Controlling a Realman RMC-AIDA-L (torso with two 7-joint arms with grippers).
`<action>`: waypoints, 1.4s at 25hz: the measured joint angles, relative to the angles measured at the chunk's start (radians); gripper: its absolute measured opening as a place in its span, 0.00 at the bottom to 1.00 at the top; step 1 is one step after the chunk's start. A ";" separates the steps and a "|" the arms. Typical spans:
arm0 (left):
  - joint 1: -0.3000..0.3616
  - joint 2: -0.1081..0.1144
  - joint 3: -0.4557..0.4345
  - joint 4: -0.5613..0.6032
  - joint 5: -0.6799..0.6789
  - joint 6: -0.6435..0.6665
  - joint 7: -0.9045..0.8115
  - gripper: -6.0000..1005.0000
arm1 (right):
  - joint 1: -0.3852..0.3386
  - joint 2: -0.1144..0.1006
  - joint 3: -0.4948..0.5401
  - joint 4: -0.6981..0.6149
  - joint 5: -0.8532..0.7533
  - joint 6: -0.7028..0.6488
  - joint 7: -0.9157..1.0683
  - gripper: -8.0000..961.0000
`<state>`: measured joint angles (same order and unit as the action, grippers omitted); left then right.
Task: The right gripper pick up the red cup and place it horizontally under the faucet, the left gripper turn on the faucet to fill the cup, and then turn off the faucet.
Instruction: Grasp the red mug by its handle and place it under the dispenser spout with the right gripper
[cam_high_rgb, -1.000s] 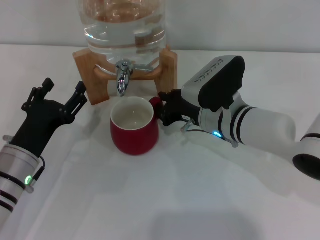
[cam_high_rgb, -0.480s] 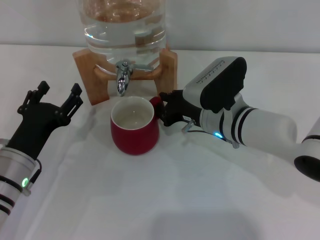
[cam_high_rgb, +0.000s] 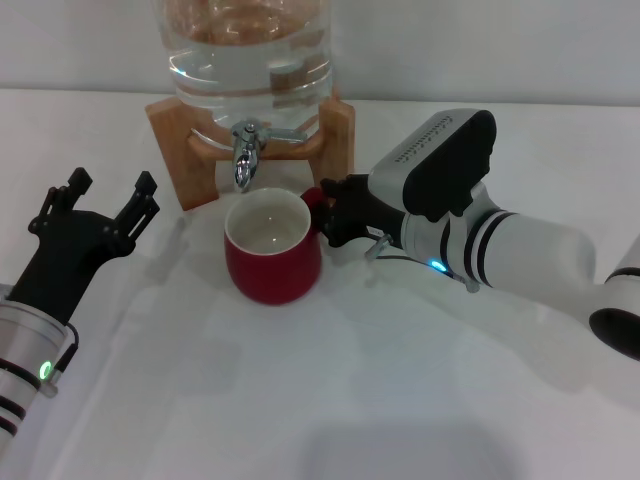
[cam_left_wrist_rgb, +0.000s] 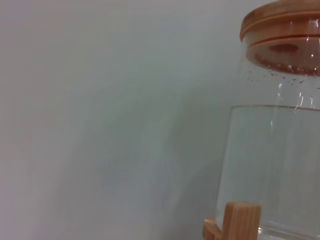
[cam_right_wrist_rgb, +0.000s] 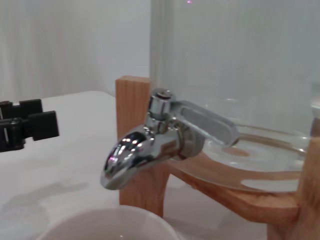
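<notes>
Head view, right gripper (cam_high_rgb: 330, 212) gripping red cup (cam_high_rgb: 272, 248) handle

Clear glass water jar (cam_high_rgb: 247, 55) with wooden lid (cam_left_wrist_rgb: 280, 20), on wooden stand (cam_high_rgb: 170, 135), white table (cam_high_rgb: 300, 400)

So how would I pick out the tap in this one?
Find the big glass water jar on its wooden stand at the back of the table. The tap pokes out low at the jar's front, directly over the red cup; it is the only shiny metal piece there.
</notes>
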<state>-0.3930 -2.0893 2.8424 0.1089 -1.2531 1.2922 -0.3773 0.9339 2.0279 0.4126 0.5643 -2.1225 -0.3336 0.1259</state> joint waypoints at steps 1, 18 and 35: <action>0.000 0.000 0.000 0.000 0.000 0.000 0.000 0.88 | 0.000 0.000 0.000 -0.003 0.002 0.000 0.001 0.27; -0.010 0.000 0.000 0.000 0.008 -0.001 0.000 0.88 | 0.000 0.000 -0.008 0.008 -0.004 -0.002 0.003 0.28; -0.013 0.000 0.000 0.000 0.008 -0.002 0.000 0.88 | -0.004 0.000 -0.011 0.002 -0.006 -0.004 0.000 0.28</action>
<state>-0.4062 -2.0893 2.8424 0.1089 -1.2455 1.2900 -0.3773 0.9302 2.0278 0.4018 0.5665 -2.1289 -0.3378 0.1262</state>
